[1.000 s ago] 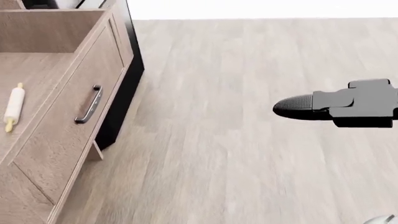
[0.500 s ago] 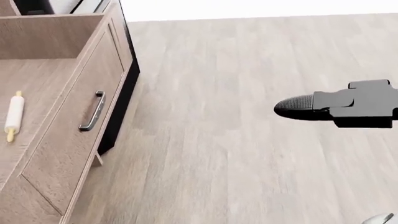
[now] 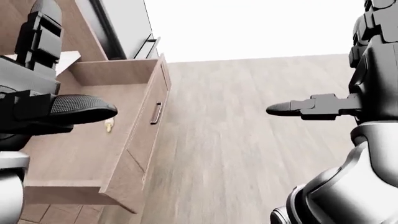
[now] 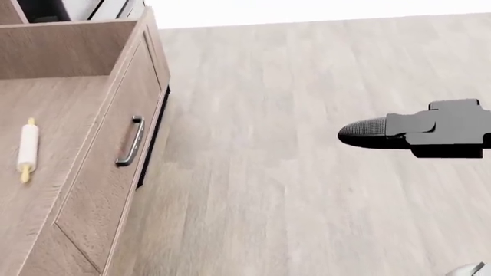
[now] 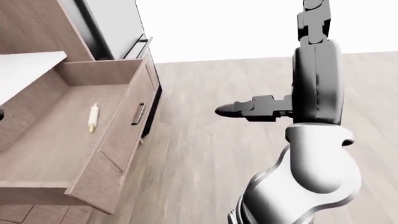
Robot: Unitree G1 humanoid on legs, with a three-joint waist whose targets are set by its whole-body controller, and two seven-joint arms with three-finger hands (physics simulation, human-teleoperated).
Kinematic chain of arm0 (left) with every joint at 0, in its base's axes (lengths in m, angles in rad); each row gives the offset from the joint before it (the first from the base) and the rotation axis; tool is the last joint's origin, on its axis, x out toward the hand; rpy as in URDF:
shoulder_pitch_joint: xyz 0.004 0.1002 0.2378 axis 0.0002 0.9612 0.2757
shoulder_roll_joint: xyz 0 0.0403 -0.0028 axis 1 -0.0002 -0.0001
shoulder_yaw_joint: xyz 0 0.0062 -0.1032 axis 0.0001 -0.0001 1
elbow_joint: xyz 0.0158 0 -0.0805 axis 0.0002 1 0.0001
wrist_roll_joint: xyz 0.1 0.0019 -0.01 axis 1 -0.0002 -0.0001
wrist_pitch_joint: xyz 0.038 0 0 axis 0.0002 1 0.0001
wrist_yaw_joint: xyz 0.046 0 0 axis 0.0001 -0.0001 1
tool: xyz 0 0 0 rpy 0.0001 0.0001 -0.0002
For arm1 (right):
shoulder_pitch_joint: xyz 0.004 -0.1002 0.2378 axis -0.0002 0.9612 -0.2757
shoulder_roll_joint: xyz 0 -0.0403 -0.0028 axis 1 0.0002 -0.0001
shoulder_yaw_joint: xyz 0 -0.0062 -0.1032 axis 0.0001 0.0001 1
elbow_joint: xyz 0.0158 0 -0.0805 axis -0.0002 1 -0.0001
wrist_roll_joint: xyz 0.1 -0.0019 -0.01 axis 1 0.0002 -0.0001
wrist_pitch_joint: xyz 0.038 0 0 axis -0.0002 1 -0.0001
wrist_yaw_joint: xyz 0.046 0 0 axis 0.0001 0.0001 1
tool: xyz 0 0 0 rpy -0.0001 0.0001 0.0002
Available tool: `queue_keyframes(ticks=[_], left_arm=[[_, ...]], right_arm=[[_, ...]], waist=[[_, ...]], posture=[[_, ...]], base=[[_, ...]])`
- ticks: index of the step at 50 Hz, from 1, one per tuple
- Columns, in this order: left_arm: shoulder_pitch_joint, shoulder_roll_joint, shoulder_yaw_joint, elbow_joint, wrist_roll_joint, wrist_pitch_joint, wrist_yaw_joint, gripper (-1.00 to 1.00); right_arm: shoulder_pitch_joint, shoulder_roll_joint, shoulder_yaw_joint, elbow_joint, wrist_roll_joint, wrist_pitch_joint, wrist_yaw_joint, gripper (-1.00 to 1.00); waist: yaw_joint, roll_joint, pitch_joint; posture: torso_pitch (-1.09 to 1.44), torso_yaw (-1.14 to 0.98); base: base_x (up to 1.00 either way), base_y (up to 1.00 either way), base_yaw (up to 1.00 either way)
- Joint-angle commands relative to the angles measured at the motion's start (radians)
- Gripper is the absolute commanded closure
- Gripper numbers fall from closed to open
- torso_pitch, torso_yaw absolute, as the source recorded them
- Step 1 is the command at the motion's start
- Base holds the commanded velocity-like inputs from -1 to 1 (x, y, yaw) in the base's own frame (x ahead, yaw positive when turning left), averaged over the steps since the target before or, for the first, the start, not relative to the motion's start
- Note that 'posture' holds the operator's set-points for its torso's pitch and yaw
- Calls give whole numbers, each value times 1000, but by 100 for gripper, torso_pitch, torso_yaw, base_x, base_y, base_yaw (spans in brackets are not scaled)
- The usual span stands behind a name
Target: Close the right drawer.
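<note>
A: Far left of the left-eye view?
B: The left hand (image 3: 80,109), a dark padded fingertip pointing right over the drawer's inside. It holds nothing I can see; how far its fingers are spread I cannot tell, most of it is cut off by the frame edge.

A: The drawer itself?
B: The drawer (image 5: 118,135) stands pulled well out, filling the left third of the right-eye view. A white surface (image 5: 24,65) edge shows at upper left above it. A rolling pin (image 4: 27,150) lies on the drawer's floor at the left of the head view, lengthwise, apart from the walls. The metal handle (image 4: 130,141) sits on the drawer's face, just right of the pin.

A: Middle of the frame?
B: Bare wood-plank floor (image 4: 292,172).

A: Right side?
B: The right hand (image 4: 418,133) hangs over the floor at centre right of the head view, one finger extended toward the left, well apart from the drawer. It grips nothing; the other fingers are hidden, so its opening cannot be told.
</note>
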Motion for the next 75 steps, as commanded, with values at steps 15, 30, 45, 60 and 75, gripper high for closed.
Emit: queue_keyframes(ticks=[15, 30, 45, 60, 75], left_arm=[[-21, 55, 45, 15, -15, -65, 18, -100], [-37, 65, 39, 22, -21, -70, 28, -100], [-19, 63, 52, 20, -16, -72, 17, -100], [-11, 102, 90, 5, -69, -98, 72, -100], [27, 167, 133, -4, -131, -170, 115, -100]], right_arm=[[-28, 9, 22, -18, -17, -33, 6, -100], [-14, 14, 19, -10, 8, -43, -15, -100], [-12, 12, 20, -11, 11, -42, -18, -100], [-2, 15, 25, -10, 26, -43, -36, -100], [21, 18, 27, -14, 63, -44, -65, -100]], waist=[[-7, 56, -2], [1, 42, 1], [-8, -37, -20], [-9, 103, 4], [2, -8, -17]], posture=[[0, 0], [0, 0], [0, 0], [0, 0], [0, 0]], base=[[0, 18, 0], [0, 18, 0], [0, 19, 0], [0, 19, 0], [0, 19, 0]])
